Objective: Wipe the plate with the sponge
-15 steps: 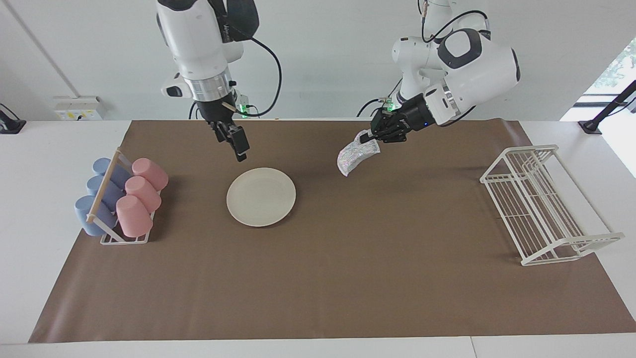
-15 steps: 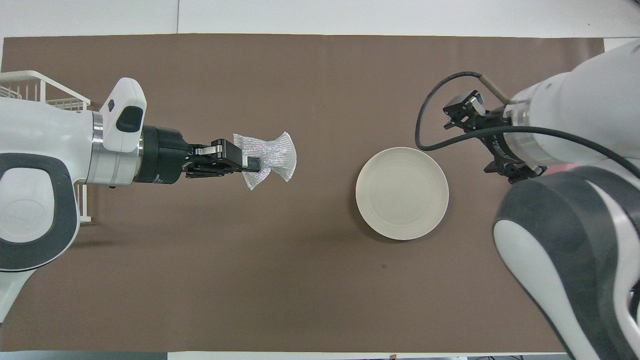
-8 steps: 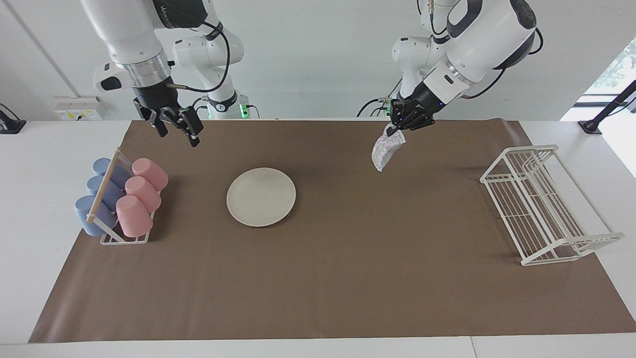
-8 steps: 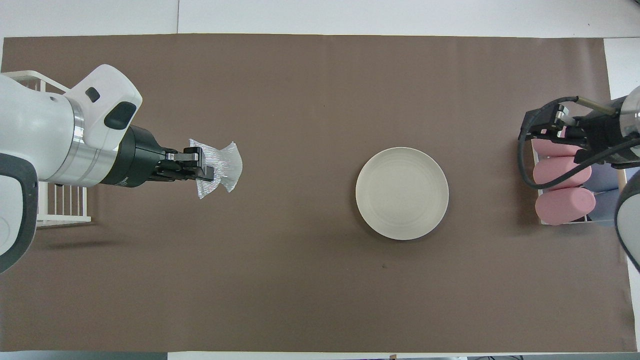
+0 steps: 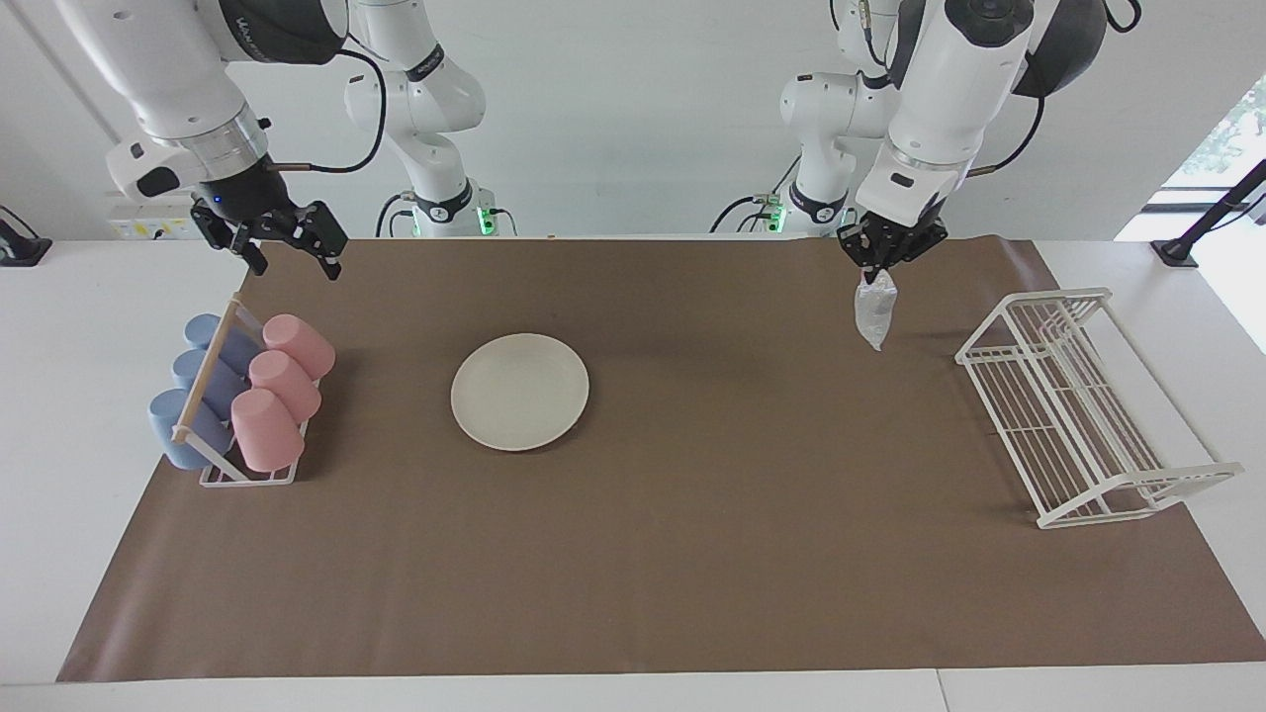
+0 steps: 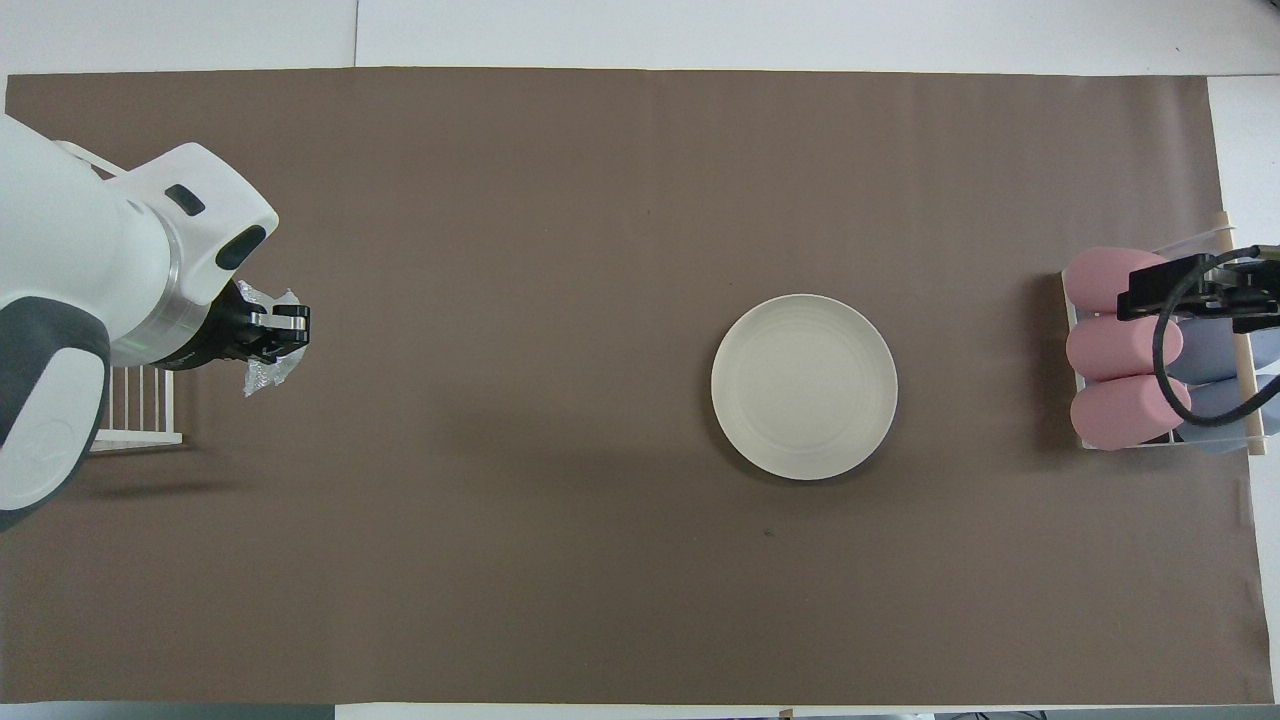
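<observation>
On the table, as I read it across the facing view:

Cup rack: at the right arm's end of the table I see a white wire rack point(image 5: 247, 475) holding three pink plastic cups point(image 5: 284, 388) and three blue plastic cups point(image 5: 203, 371) on their sides, a wooden bar across the top.

Right pincer: my right pincer point(image 5: 287, 240) hangs in the air over the brown mat's edge just by the cup rack, its two fingers spread wide, nothing between them.

Mat: a brown paper mat point(image 5: 692, 554) covers most of the white table point(image 5: 59, 494).

Plate: the round cream-white dinner plate point(image 5: 520, 392) lies flat on the mat, between the cup rack and the table's middle, with nothing on it and neither pincer near it.

Sponge: the small silvery-grey glittery mesh sponge point(image 5: 875, 314) dangles limp in the air, well apart from the plate, toward the left arm's end.

Left pincer: my left pincer point(image 5: 883, 265) points down over the mat, fingertips pressed together on the sponge's top edge.

Dish rack: a white wire dish rack point(image 5: 1078, 415) stands empty at the left arm's end, near the hanging sponge.
</observation>
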Robot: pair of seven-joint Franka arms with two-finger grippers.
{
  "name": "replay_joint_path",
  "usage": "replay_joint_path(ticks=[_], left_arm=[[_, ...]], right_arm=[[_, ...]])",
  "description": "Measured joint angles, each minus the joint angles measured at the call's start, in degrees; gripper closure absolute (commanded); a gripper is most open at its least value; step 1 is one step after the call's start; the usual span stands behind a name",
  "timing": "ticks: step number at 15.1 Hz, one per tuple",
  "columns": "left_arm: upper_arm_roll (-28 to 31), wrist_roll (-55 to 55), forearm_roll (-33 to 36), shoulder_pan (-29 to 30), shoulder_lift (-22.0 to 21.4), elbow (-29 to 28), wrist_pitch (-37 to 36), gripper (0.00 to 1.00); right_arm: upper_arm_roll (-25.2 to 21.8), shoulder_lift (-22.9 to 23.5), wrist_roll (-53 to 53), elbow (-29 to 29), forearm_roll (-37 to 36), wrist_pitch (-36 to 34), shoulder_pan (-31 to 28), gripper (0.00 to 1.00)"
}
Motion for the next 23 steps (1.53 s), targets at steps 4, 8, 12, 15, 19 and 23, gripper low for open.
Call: replay_joint_path(ticks=[4,8,12,15,19,23], left_arm=[[0.0,0.0,14.9,0.0,1.9,-0.3,-2.6,1.00],[0.0,-0.1,30.5,0.0,6.5,-0.4,-3.9,1.00],[0.5,-0.5,43.2,0.4,12.2,-0.3,-4.9,1.00],[1.8,-0.6,49.0,0.7,15.5,-0.3,-6.8,1.00],[2.9,-2.0,52.9,1.3,21.3,0.7,-8.6,1.00],[2.9,-3.6,53.5,1.3,25.6,2.9,-8.9,1.00]], right_arm=[[0.2,0.1,-4.7,0.0,0.0,-0.1,-0.1,0.00],[0.2,2.7,-8.7,3.1,0.0,0.3,0.0,0.00],[-1.9,4.3,-9.6,4.3,-0.2,-1.6,0.3,0.00],[-3.0,4.4,-9.7,4.3,-0.2,-1.7,0.8,0.00],[-3.2,4.4,-9.7,4.3,-0.2,-1.9,0.9,0.00],[-3.7,4.2,-9.7,4.3,-0.2,-2.4,0.6,0.00]])
